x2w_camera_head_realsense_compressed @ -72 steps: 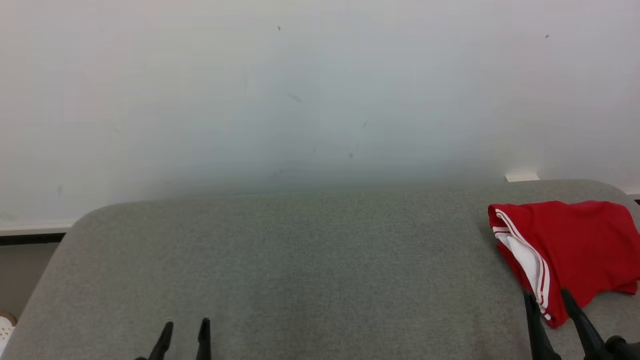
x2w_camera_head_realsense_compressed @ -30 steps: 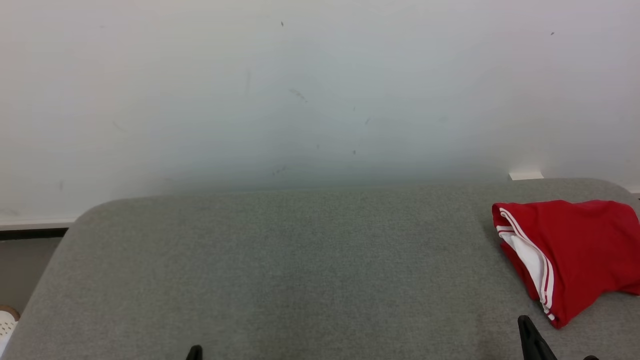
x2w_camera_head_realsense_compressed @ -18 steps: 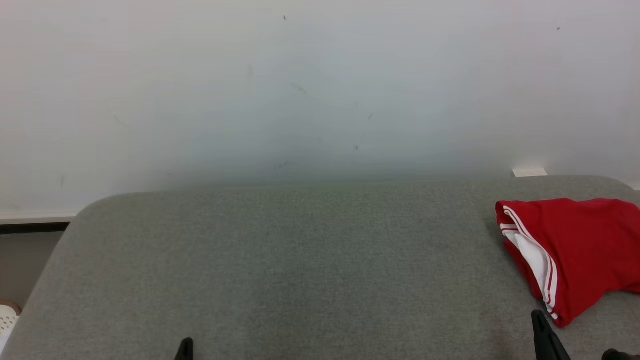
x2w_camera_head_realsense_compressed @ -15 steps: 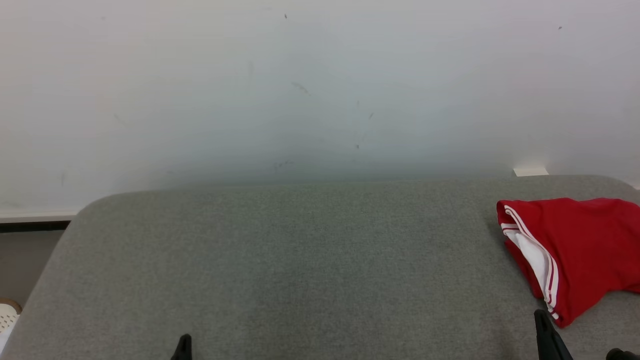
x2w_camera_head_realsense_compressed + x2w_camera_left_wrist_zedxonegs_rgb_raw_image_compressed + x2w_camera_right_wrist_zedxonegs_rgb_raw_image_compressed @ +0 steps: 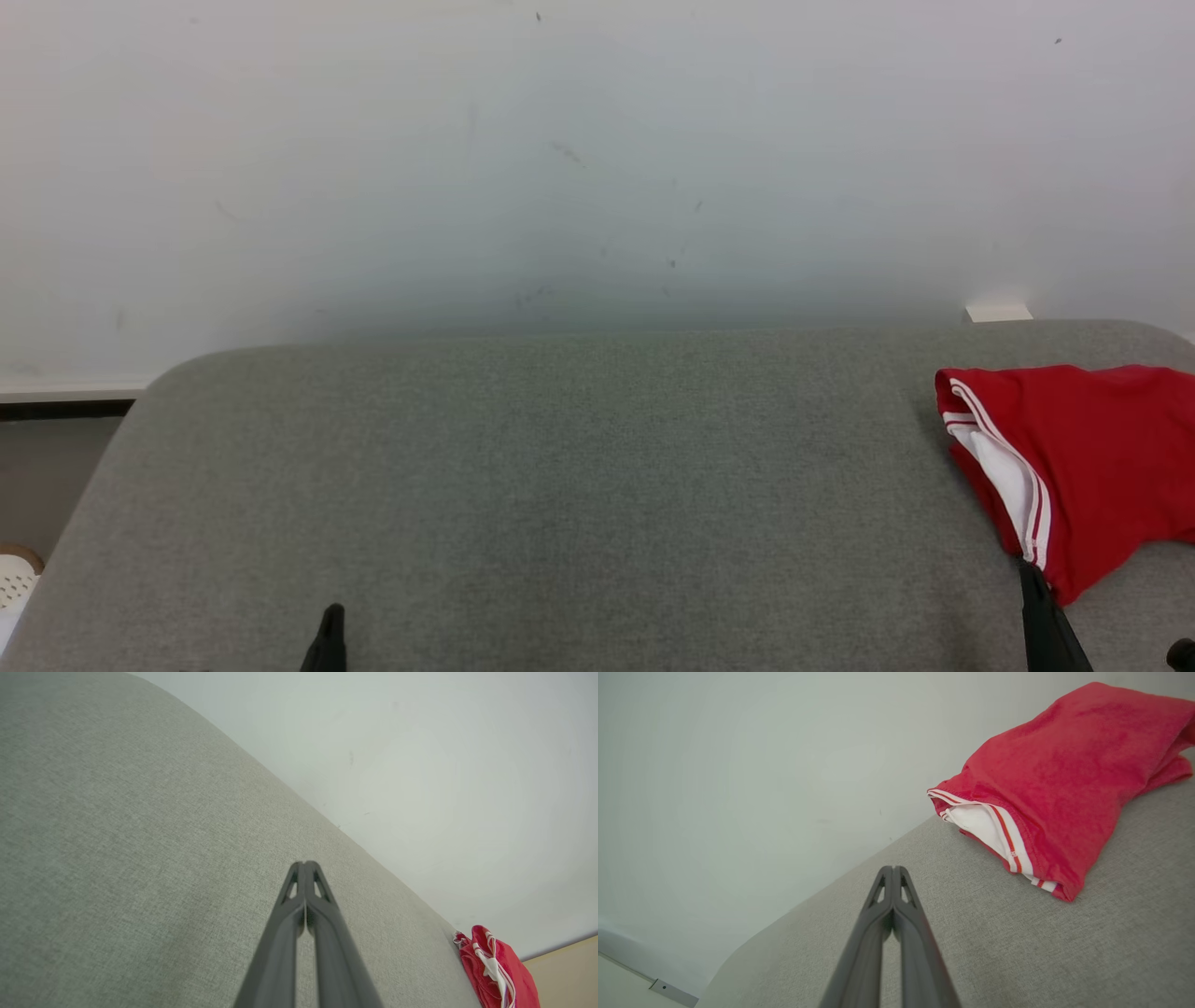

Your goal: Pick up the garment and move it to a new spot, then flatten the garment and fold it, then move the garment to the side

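Red cloth, the garment, lies folded in a thick bundle at the right end of the grey fabric-covered counter. Its white edge with thin red stripes faces left, and the head view's right border cuts part of it off. The right hand is clenched with its two dark fingers pressed together, grasping nothing. It points over bare counter just beside the garment's striped edge (in the head view its tip lines up with the bundle's near corner). The left hand is clenched and empty too, over bare fabric well apart from the garment. A pale wall with a few faint marks rises behind the counter.
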You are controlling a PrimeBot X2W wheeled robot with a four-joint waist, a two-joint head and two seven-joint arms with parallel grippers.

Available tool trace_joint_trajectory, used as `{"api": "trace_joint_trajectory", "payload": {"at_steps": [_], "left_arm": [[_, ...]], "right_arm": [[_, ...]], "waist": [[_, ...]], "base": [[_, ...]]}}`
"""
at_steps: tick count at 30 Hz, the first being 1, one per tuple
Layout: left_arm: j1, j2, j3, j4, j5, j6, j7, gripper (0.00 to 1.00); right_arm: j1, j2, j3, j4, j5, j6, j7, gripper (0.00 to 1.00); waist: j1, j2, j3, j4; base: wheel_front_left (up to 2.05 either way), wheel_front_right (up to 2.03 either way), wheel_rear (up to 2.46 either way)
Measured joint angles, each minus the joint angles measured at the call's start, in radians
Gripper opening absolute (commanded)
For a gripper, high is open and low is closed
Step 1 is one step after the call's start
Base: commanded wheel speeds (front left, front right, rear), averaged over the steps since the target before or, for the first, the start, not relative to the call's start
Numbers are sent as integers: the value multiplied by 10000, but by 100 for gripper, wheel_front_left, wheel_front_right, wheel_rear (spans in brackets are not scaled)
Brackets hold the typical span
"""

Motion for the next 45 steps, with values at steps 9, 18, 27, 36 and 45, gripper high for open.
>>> {"api": "trace_joint_trajectory", "payload": {"at_steps": [9, 18, 27, 36, 45], "left_arm": [[-186, 2, 169, -44, -1210, -46, 345, 0], [-371, 2, 303, -86, -2355, -94, 619, 0], [-540, 4, 439, -132, -3336, -132, 895, 0], [-692, 8, 564, -174, -4261, -148, 1141, 0], [-815, 10, 665, -221, -5064, -217, 1390, 0]], "right_arm": [[-168, 52, -192, -8, 1080, 0, 320, 0], [-358, 127, -397, -23, 2036, 0, 608, 0], [-484, 176, -556, -31, 2943, 0, 884, 0], [-573, 209, -727, -42, 3726, -2, 1120, 0], [-735, 236, -865, -52, 4487, -2, 1379, 0]], "waist": [[0, 0, 99, 49], [0, 0, 198, 97], [0, 0, 296, 146], [0, 0, 395, 195], [0, 0, 494, 244]], "base": [[0, 0, 0], [0, 0, 0], [0, 0, 0], [0, 0, 0], [0, 0, 0]]}}
